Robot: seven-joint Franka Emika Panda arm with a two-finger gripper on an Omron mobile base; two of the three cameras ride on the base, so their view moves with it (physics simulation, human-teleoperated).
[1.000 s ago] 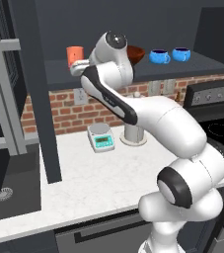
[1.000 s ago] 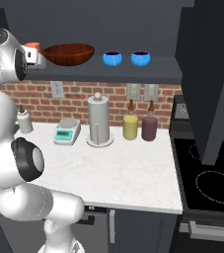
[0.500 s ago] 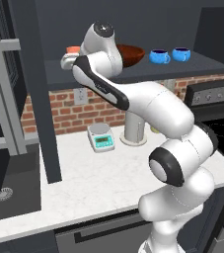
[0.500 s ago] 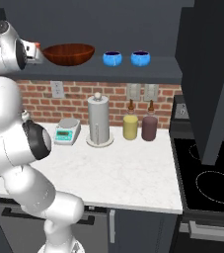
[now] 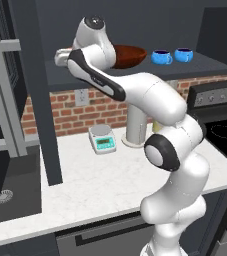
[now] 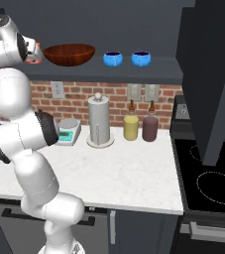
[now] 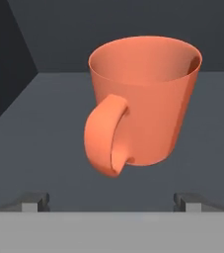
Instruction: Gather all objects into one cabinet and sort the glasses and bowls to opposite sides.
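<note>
**End effector lined up on the orange mug, jaws spread wide**

Left base view first: the white arm sweeps up from the lower right and bends over to the dark charcoal wall cabinet's shelf floor. The hand sits at the shelf's left end. Right behind the arm's upper link, the wide glossy reddish-brown wooden bowl rests on that shelf, and further right stand the two squat bright-blue handled cups, close beside each other. Down on the pale marble tabletop, a small white kitchen scale with a green display sits against the red brick wall.

Over to the right base view: the arm climbs the left side, and a sliver of the small orange mug peeks out beside the wrist, just left of the wooden bowl, on the same shelf. The blue cups stand apart from the bowl, to its right. Below, a steel paper-towel cylinder, a yellow canister and a maroon canister line up along the bricks.

Now the hand view: the mug stands upright on the matte shelf floor, handle turned towards the camera and a little left. The end effector is open, its two dark fingertips wide apart, short of the mug and gripping nothing.
</note>
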